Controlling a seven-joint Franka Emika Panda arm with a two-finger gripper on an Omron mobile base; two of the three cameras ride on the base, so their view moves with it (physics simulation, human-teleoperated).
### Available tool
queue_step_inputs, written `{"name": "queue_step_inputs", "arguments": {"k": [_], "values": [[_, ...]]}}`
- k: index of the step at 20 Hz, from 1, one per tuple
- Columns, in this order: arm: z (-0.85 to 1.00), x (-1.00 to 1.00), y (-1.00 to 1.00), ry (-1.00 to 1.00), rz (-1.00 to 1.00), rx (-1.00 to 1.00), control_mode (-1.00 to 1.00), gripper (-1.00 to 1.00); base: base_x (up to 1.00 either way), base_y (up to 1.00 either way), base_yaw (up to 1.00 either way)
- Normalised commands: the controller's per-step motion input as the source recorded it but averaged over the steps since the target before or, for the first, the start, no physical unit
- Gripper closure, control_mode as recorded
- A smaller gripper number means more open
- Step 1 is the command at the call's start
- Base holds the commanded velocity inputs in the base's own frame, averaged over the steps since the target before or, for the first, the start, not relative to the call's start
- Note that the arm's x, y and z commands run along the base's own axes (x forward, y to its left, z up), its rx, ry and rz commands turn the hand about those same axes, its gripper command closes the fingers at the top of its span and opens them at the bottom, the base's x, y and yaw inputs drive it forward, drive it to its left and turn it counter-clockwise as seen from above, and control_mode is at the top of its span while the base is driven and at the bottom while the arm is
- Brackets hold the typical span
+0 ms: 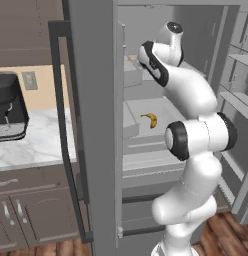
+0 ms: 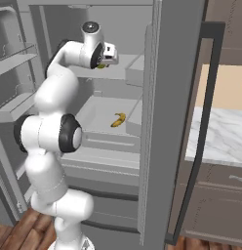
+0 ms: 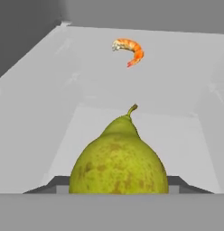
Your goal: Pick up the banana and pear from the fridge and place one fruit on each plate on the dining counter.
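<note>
The fridge stands with its doors open and my arm reaches onto an upper shelf. The yellow-green pear stands stem up, close in the hand view, and my gripper is shut on it, a dark fingertip pressed to each side. A sliver of the pear shows under the hand in the right base view. The banana lies alone on a lower white shelf, also seen as a curved yellow banana from the right. Plates and dining counter are out of view.
A shrimp lies at the back of the upper shelf. The open fridge doors flank the arm closely. A dark coffee machine sits on the marble wall counter left of the fridge. Door shelves line the far door.
</note>
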Motion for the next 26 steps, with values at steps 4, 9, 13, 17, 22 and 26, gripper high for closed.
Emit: {"name": "queue_step_inputs", "arguments": {"k": [4,9,13,17,22,26], "values": [[0.27,-1.00,0.00,-0.03,0.00,0.04,-1.00,1.00,0.00,0.00,0.00],[-0.01,-1.00,0.00,-0.17,0.00,0.00,-1.00,1.00,0.00,0.00,0.00],[0.00,-1.00,0.00,-0.10,0.00,0.05,-1.00,1.00,0.00,0.00,0.00],[0.09,-1.00,0.00,0.04,0.00,0.04,-1.00,1.00,0.00,0.00,0.00],[0.20,-1.00,0.00,0.09,0.00,0.01,-1.00,1.00,0.00,0.00,0.00],[0.20,-1.00,0.00,-0.03,-0.02,0.00,-1.00,1.00,0.00,0.00,0.00]]}}
